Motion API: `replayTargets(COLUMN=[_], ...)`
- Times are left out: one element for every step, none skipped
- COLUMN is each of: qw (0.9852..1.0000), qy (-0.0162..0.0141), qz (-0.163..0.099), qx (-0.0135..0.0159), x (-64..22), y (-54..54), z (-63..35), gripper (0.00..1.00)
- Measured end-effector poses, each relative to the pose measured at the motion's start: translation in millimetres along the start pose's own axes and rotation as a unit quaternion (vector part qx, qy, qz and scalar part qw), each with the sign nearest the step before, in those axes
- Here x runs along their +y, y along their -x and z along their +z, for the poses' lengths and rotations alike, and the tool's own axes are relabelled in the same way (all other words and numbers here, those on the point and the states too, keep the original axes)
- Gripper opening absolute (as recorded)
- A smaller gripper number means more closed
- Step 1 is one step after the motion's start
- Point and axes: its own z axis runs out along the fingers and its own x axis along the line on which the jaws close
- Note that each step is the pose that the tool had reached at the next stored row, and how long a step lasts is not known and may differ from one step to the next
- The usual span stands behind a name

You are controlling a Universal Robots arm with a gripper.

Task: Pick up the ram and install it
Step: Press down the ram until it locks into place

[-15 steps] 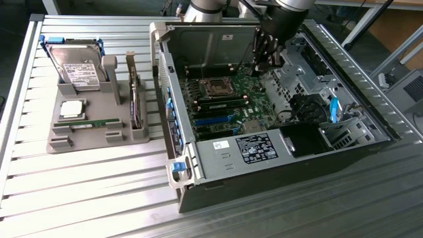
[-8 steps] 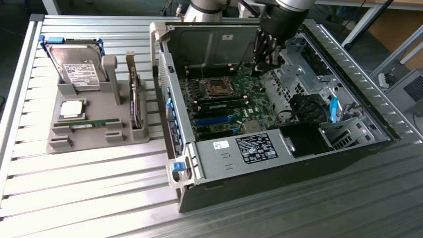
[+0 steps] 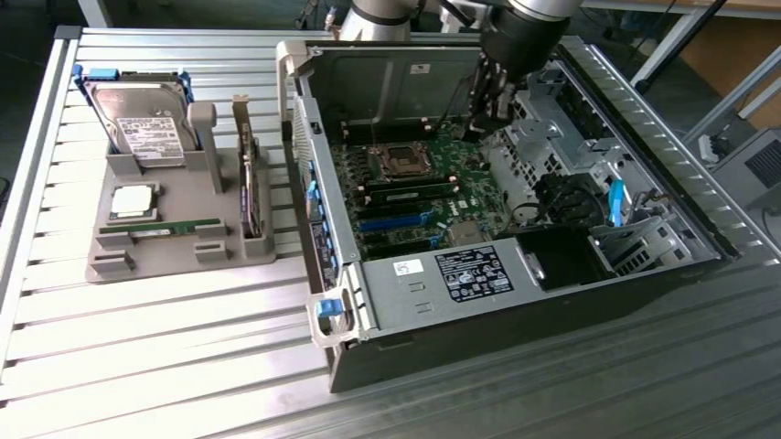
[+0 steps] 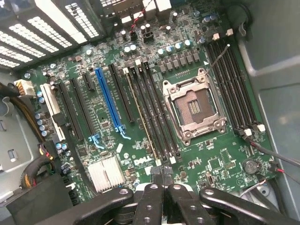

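Wrist view: ram (image 4: 140, 117) edge-on in motherboard (image 4: 220, 161), just beside closed pincer (image 4: 163, 187).

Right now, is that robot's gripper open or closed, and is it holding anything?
Gripper: closed, above the motherboard inside the computer case; nothing seen between its fingers.

The ram (image 3: 411, 191) is a thin green stick. It sits seated on edge in a motherboard slot (image 4: 140, 112) beside the CPU socket (image 3: 401, 161).
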Motion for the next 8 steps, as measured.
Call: replayTargets(qw=[1.0000, 0.9999, 0.9999, 0.9998, 0.9996, 0.9993, 0.9991, 0.9988], qy=[0.0000, 0.0000, 0.0000, 0.0000, 0.0000, 0.0000, 0.0000, -0.0001], qz=[0.006, 0.011, 0.014, 0.020, 0.027, 0.037, 0.042, 0.049], qx=[0.0000, 0.0000, 0.0001, 0.0001, 0.0002, 0.0002, 0.0003, 0.0006], x=[0.0, 0.0, 0.0, 0.0, 0.0, 0.0, 0.0, 0.0], y=[0.0, 0.0, 0.0, 0.0, 0.0, 0.0, 0.0, 0.0], z=[0.0, 0.0, 0.0, 0.1, 0.1, 0.2, 0.2, 0.2], gripper=[0.09, 0.09, 0.09, 0.09, 0.09, 0.09, 0.09, 0.09])
